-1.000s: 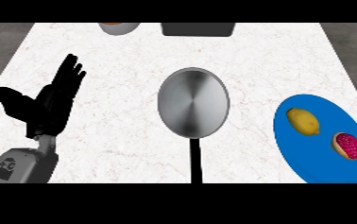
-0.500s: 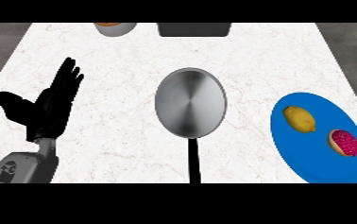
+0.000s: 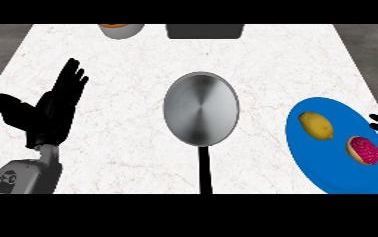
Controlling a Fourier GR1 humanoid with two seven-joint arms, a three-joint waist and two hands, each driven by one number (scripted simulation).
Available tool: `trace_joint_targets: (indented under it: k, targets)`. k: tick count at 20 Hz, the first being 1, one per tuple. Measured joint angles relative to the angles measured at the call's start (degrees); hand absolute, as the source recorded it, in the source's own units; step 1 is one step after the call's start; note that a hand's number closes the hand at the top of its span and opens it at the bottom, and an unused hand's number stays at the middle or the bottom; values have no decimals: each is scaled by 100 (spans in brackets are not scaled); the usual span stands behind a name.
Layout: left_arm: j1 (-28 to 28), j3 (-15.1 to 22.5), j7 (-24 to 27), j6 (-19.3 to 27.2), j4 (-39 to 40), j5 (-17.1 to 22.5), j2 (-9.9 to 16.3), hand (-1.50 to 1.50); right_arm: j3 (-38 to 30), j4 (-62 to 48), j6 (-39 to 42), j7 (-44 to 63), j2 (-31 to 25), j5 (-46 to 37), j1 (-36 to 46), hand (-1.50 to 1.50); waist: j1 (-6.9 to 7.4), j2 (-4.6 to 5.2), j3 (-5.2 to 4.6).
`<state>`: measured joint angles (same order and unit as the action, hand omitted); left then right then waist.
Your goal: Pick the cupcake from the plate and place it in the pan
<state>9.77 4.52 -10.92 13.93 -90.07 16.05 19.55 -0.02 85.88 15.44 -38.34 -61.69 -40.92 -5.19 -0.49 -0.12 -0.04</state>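
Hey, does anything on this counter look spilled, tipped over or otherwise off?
Nothing stands out. The pan sits flat, holding nothing; the cupcake and a lemon lie on the blue plate, apart. The left hand rests open.

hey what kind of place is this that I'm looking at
Most likely a kitchen counter: a white marble-patterned countertop with a steel frying pan in the middle and a blue plate holding a lemon and a pink cupcake.
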Motion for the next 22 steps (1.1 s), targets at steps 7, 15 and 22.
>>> trace_joint_targets:
  k: [7, 15, 22]
  targets:
    - [-71, -147, -78, -182, -101, -107, -101, 0, 36, -128, 219, 404, 478, -703, 307, -150, 48, 10, 3]
    - [-69, -281, -16, -366, -3, -295, -301, 0, 158, -614, 357, 453, 1137, -1348, 846, -150, 63, 14, 3]
    - [-97, -359, -94, -470, -76, -430, -445, 0, 236, -1193, 205, 242, 1496, -1924, 1131, -150, 70, 15, 5]
